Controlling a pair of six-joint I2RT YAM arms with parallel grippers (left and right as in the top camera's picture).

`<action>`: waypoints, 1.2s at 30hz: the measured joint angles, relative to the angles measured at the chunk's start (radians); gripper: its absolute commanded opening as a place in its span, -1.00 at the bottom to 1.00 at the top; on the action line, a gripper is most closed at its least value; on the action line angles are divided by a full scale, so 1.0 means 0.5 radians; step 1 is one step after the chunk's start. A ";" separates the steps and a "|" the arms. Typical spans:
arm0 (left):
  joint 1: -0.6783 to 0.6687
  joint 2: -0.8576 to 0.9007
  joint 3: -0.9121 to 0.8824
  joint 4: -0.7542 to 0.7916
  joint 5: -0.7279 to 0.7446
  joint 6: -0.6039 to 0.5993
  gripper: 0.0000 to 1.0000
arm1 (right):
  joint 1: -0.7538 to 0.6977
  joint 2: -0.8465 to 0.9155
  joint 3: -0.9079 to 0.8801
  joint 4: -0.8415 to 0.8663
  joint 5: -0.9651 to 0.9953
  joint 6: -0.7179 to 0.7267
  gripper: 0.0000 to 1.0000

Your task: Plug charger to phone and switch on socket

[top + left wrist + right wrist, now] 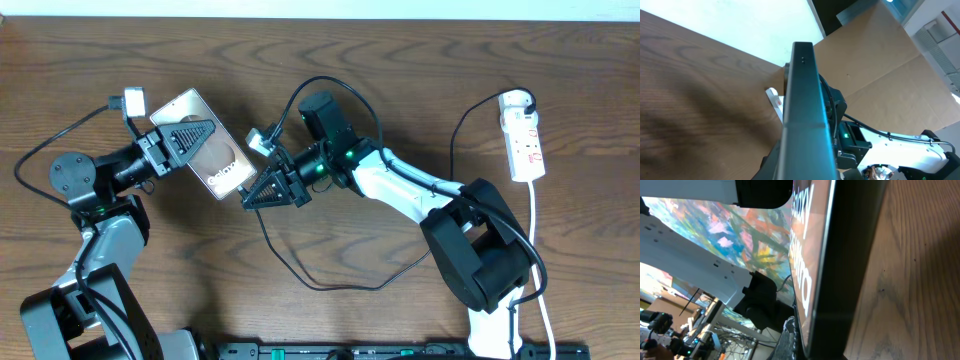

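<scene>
L jaws clamped on phone (222, 160); R jaws closed on charger (300, 275) tip by phone's near end; socket (525, 140) far right.

phone (805, 115): it's standing edge-on right up the middle, a dark slab, two tiny holes showing near the top end
table (695, 100): brown wood grain is filling the left side
white bit (773, 96): peeking out just left of the phone, can't tell what it is
right arm (905, 150): white and black, sitting lower right behind the phone, green light (845, 135) glowing
</scene>
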 measured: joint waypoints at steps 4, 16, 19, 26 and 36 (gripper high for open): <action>0.000 0.000 0.000 0.000 0.001 -0.001 -0.85 | 0.000 0.000 0.000 0.000 -0.005 0.000 -0.98; -0.060 0.000 0.008 0.002 0.005 -0.001 -0.85 | -0.001 0.000 -0.010 -0.010 -0.062 0.040 -0.98; -0.080 0.000 0.010 0.003 0.008 0.001 -0.85 | -0.001 0.000 -0.010 -0.010 -0.076 0.051 -0.98; -0.082 0.000 0.010 0.002 0.008 0.000 -0.85 | -0.004 0.000 -0.010 -0.010 -0.085 0.053 -0.98; -0.089 0.000 0.010 0.002 0.006 0.001 -0.85 | -0.021 0.000 -0.010 -0.004 -0.101 0.068 -0.98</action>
